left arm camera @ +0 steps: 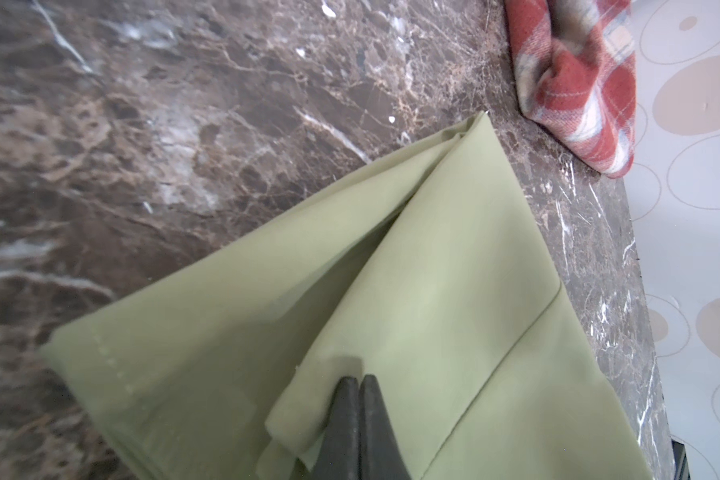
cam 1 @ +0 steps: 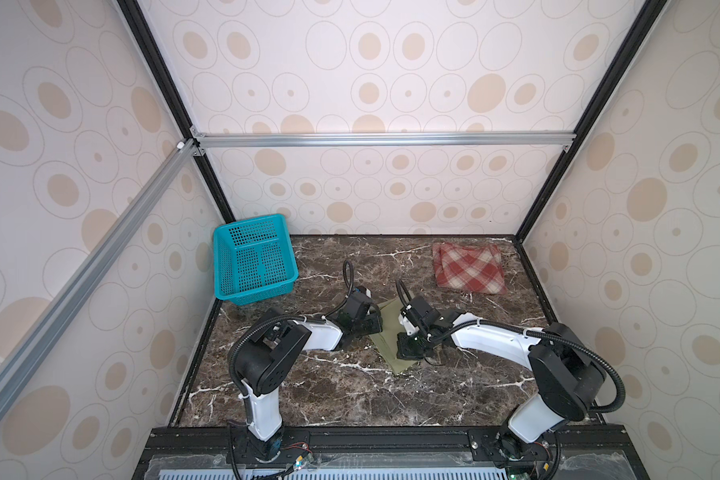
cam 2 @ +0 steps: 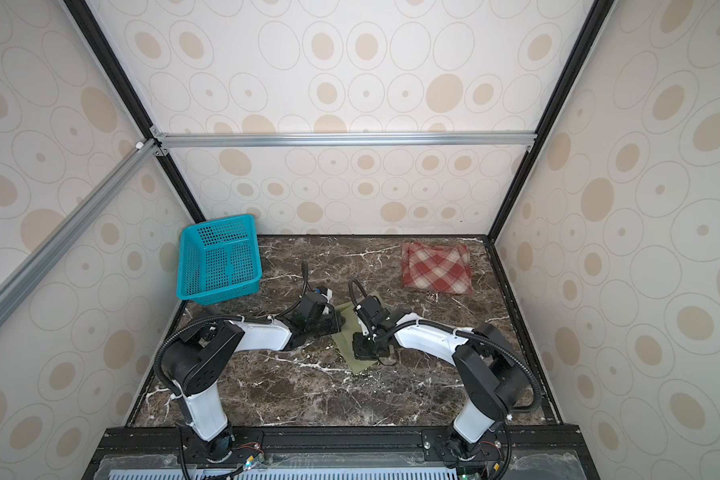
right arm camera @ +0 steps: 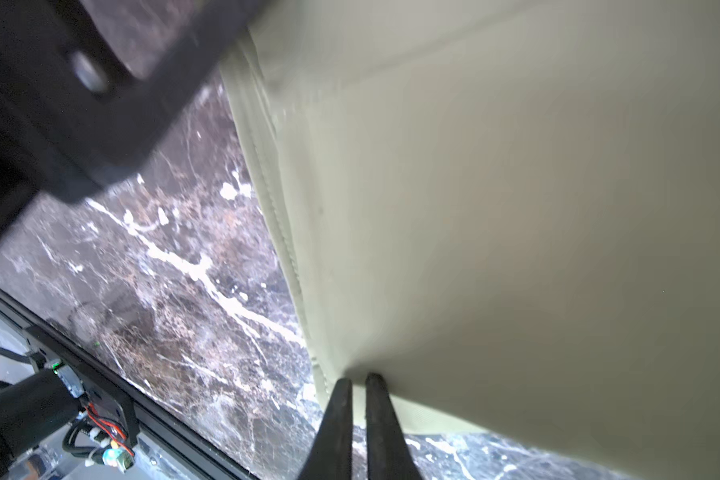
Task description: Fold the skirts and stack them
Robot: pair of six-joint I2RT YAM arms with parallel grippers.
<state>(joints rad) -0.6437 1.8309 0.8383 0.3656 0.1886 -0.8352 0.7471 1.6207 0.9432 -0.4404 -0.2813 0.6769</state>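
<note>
— What has the left claw (left arm camera: 360, 380) got?

— It is clenched. Its two dark fingers (left arm camera: 344, 415) are pressed together on a small turned-over corner of the plain olive-green cloth skirt (left arm camera: 433, 270).

— And the right claw (right arm camera: 358, 380)?

— Nearly closed, with only a thin slit between its fingers. It pinches the stitched edge of the same skirt. In the right wrist view the cloth spreads away from the tips, showing a paler side.

— Where does that skirt lie?

— Near the middle of the brown marble-patterned desk (cam 1: 350, 395). In both top views it shows as a narrow green strip (cam 1: 387, 328) (cam 2: 344, 345) between the two wrists, with most of it hidden under them. The left wrist view shows layered folds and one straight seam line.

— What about the other one?

— The thick red-and-cream plaid skirt (cam 1: 468, 268) (cam 2: 436, 268) lies folded by the desk's far right corner, well apart from both claws.

— Anything else?

— A teal perforated plastic basket (cam 1: 225, 266) (cam 2: 192, 266) sits at the far left corner.
</note>
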